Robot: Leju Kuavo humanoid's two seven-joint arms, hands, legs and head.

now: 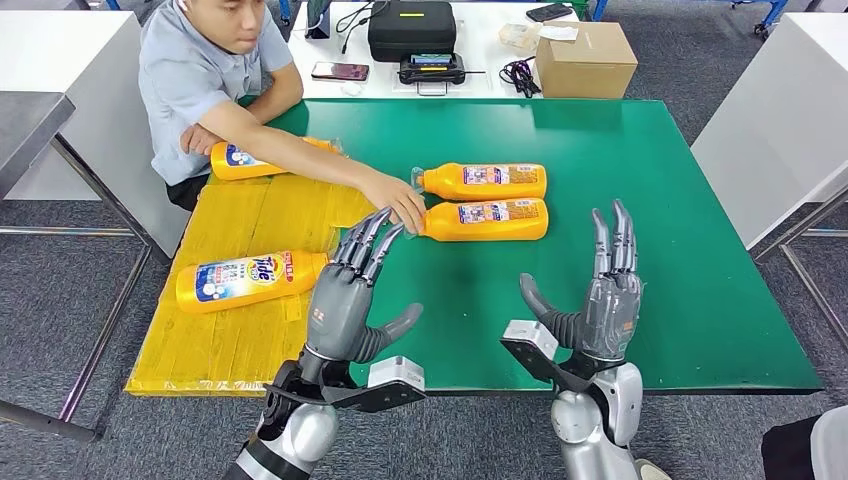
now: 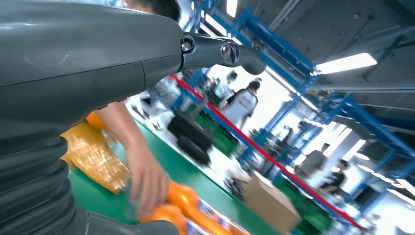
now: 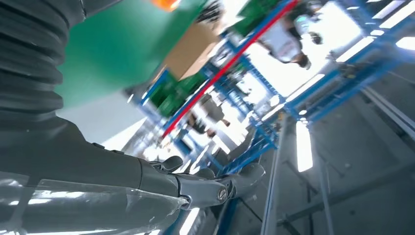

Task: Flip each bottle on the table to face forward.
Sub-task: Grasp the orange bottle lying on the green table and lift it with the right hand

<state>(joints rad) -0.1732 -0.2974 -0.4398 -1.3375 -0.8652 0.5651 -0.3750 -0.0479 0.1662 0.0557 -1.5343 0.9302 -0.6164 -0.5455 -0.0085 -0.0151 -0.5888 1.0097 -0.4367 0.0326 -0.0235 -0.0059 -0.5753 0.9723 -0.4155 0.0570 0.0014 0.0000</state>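
Both hands raised over the green table point(image 1: 640, 300), left hand point(image 1: 350, 290) and right hand point(image 1: 605, 295) empty, fingers apart (person's hand point(image 1: 398, 205) touching the nearer middle bottle point(image 1: 487, 219)).

Both arms enter from below, forearms raised. Left hand point(image 1: 350, 290) upright, palm side turned inward, fingers point(image 1: 368, 240) extended and slightly apart, leaning right; thumb out to the side. It holds nothing. Right hand point(image 1: 600, 295) upright, fingers point(image 1: 612, 240) straight and close together, thumb spread to the left; also holding nothing.
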